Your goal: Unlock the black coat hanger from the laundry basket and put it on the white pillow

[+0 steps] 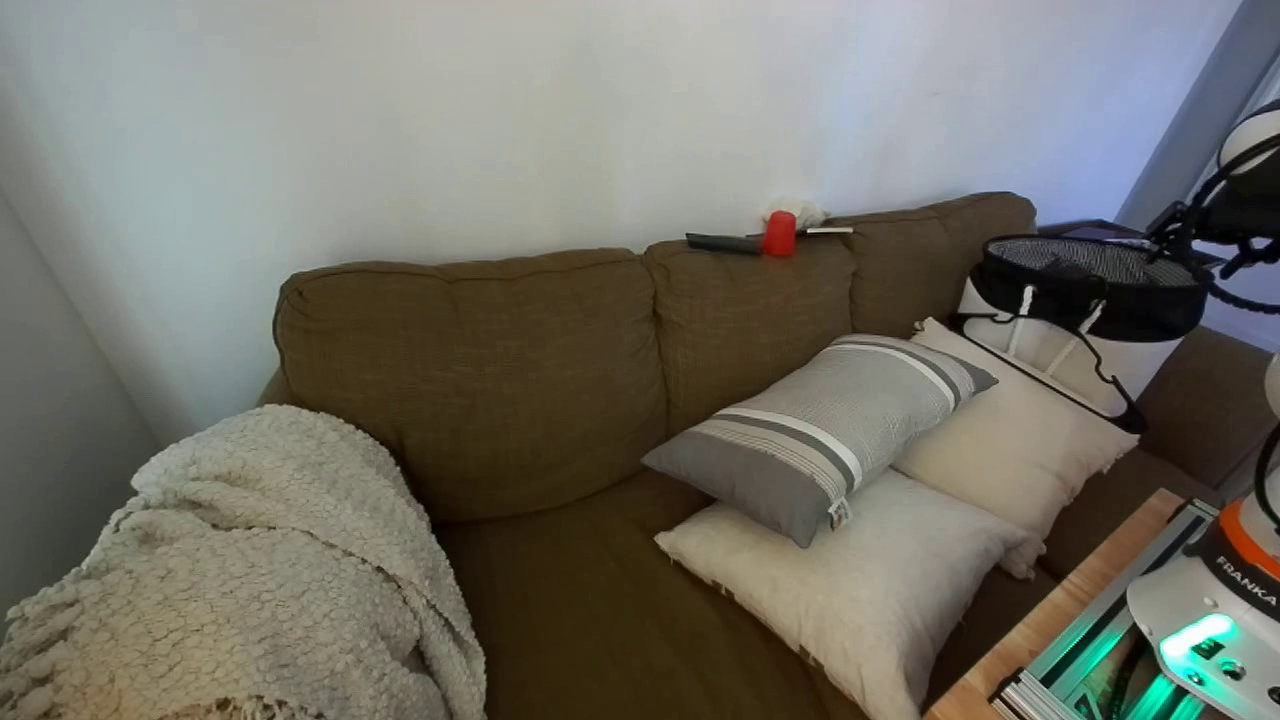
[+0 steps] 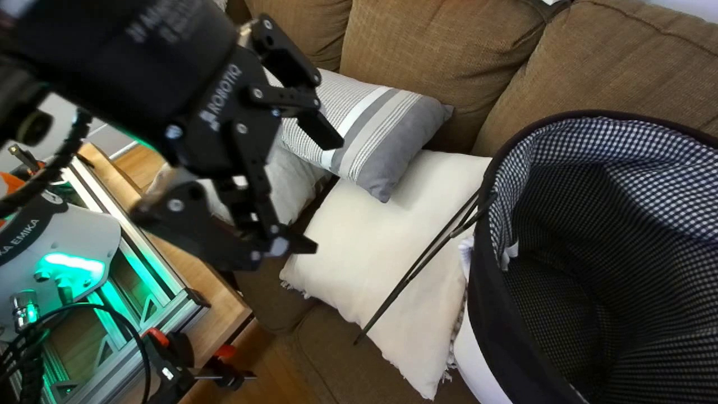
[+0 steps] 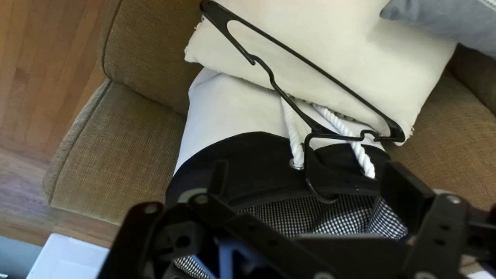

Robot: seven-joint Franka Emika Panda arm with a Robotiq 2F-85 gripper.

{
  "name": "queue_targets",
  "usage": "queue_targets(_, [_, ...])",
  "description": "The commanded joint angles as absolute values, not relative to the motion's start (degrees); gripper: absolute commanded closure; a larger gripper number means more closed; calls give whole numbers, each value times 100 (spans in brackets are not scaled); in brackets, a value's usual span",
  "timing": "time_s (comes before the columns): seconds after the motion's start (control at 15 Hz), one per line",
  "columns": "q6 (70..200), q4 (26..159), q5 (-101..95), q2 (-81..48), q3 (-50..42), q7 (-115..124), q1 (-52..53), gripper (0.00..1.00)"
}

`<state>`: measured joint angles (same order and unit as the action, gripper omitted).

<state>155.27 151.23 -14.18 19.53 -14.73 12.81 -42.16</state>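
Black, thin and triangular: the coat hanger (image 3: pixel 300 111). Looks hooked over the rim of the laundry basket (image 2: pixel 499 322), with its long bar along the white pillow (image 2: pixel 387 247) just beside; cannot tell about contact there. Fingers of the gripper (image 2: pixel 317 189) spread, holding nothing, near the basket and apart from the hanger. Likeliest trouble: a sideways pull instead of a lift, leaving the hook caught and dragging or tipping the basket. Also possible: a snag on the white rope strands (image 3: pixel 293 137) by the shoulders; a missed pinch, because of so slim a frame; fingertips pressed into the soft-looking rim from coming down too low; a swing and a drop beside the pillow, after a hold too near one end; a wrong resting place, from two pale candidates. By count: one hanger, one basket, one gripper with two fingers, two rope strands, two white pillows counting a further white pillow (image 1: pixel 860 570) away from the basket, one grey striped pillow (image 1: pixel 810 430) overlapping both, one fleecy blanket (image 1: pixel 280 560), one red object (image 1: pixel 780 233) atop the sofa back (image 1: pixel 480 380).
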Motion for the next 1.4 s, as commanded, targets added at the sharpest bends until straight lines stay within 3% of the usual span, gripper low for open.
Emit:
queue_targets(0.0, [15497, 14380, -1156, 798, -1712, 684, -3889, 0])
queue_targets(0.07, [15577, 14803, -1345, 1399, -1631, 1014, -4005, 0])
queue_targets(0.6, [15629, 14693, -1498, 1209, -1542, 1291, -4011, 0])
queue_targets(1.07, [16043, 14512, -4099, 868, 719, 4705, -6618, 0])
queue_targets(1.33, [15785, 14414, -5582, 817, 1552, 6438, -6831, 0])
